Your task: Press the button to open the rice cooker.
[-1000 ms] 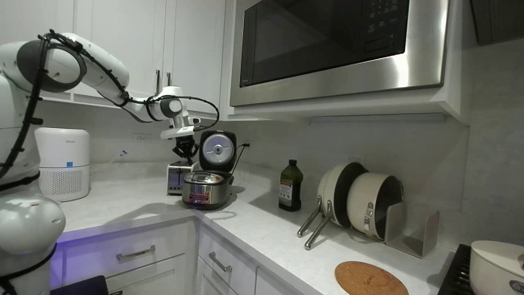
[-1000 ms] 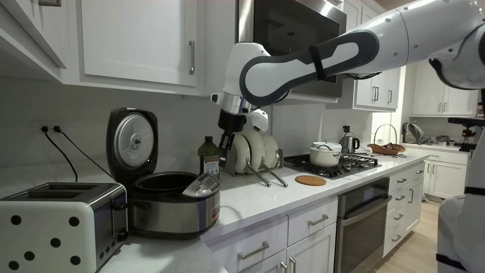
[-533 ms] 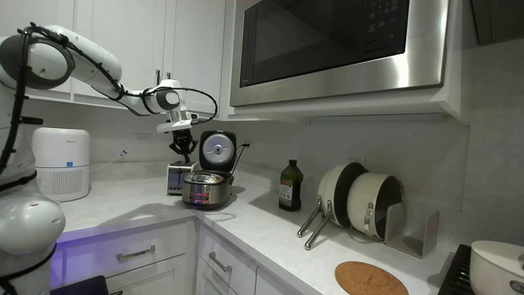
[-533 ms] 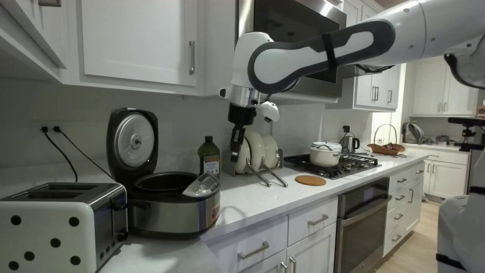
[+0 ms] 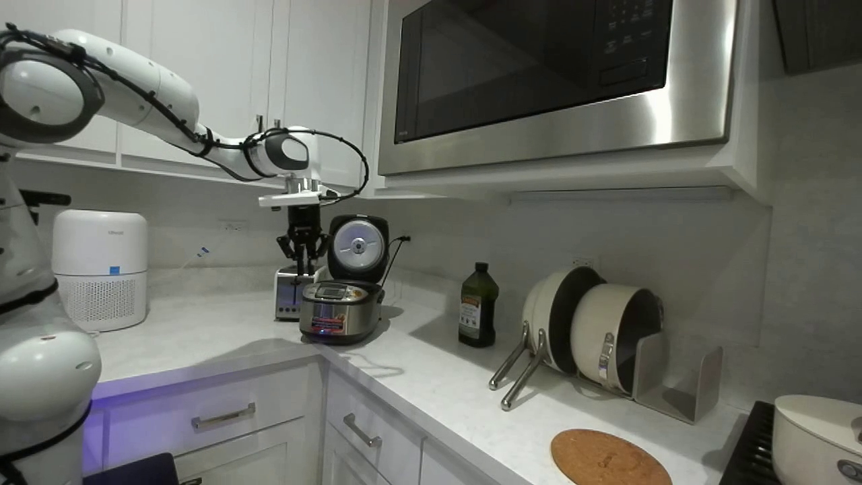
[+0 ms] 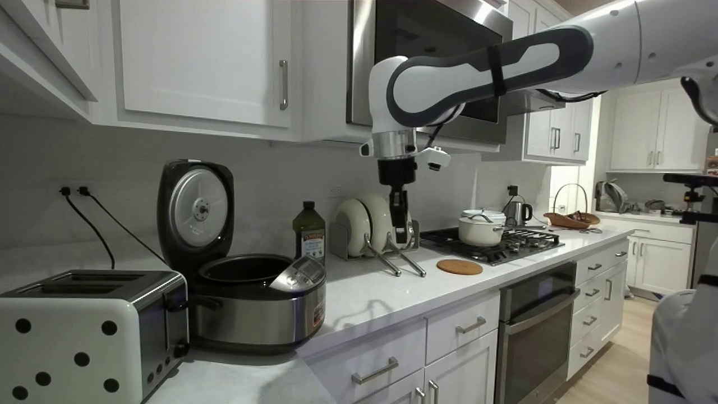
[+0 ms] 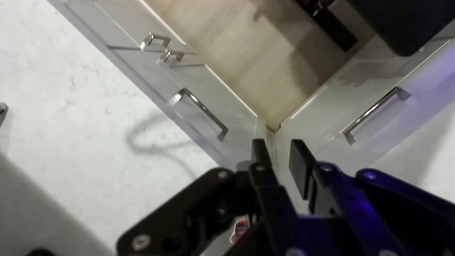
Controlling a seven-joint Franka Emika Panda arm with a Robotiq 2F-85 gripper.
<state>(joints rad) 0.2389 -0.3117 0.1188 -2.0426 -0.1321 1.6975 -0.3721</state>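
The rice cooker (image 5: 340, 325) stands on the counter corner with its lid (image 5: 359, 244) raised. In an exterior view its silver body (image 6: 247, 322), round silvery inner lid face (image 6: 199, 207), dark bowl and front control panel (image 6: 302, 275) show. I cannot tell the opening button apart on the panel. My gripper (image 5: 306, 271) hangs pointing down, above and in front of the cooker, apart from it; it also shows in an exterior view (image 6: 400, 238). In the wrist view the gripper (image 7: 278, 142) is partly open with nothing between the fingers. Only the cooker's red label (image 7: 240, 229) shows beneath.
A spotted toaster (image 6: 73, 342) stands beside the cooker. An oil bottle (image 5: 479, 306), a rack with pans (image 5: 609, 330), a cork mat (image 5: 609, 458) and a white cylindrical appliance (image 5: 101, 269) are on the counter. A microwave (image 5: 559, 87) and cabinets hang above. The counter edge drops to drawers.
My gripper has moved away from the cooker, rising at first, and has turned upright from a tilt. Its fingers now show apart. The lid stays raised and the cooker has not moved.
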